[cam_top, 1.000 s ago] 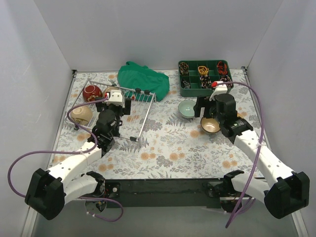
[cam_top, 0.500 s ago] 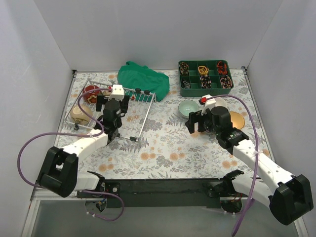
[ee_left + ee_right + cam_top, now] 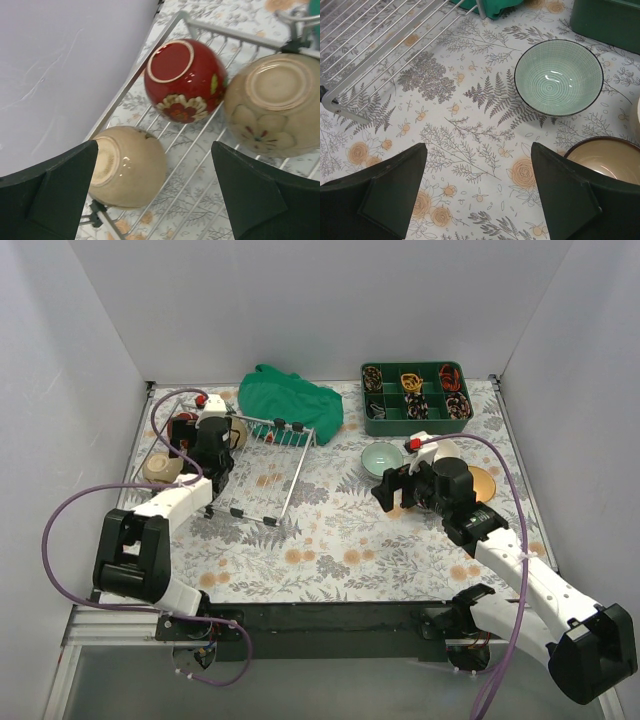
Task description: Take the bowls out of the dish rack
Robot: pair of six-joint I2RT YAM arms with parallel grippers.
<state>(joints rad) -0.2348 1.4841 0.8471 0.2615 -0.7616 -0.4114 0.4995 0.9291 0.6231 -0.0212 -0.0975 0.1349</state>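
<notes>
The silver wire dish rack (image 3: 262, 478) lies at the far left. In it are a red floral bowl (image 3: 182, 80), a beige bowl with a flower mark (image 3: 275, 107) and a plain beige bowl (image 3: 127, 165), all bottom up. My left gripper (image 3: 205, 432) hovers above them, open and empty (image 3: 155, 200). The pale green bowl (image 3: 558, 77) stands upright on the table right of the rack (image 3: 382, 457). A dark-rimmed bowl with a cream inside (image 3: 605, 160) and a tan bowl (image 3: 478, 482) stand near it. My right gripper (image 3: 393, 488) is open and empty (image 3: 477, 200) well above the table.
A green cloth (image 3: 290, 398) lies behind the rack's right end. A green compartment tray (image 3: 415, 390) of small items stands at the back right. White walls close in the table on the left, back and right. The rack's near corner (image 3: 340, 102) shows in the right wrist view.
My left gripper has moved back and to the left over the rack's bowls. My right gripper has swung left, away from the bowls by its arm.
</notes>
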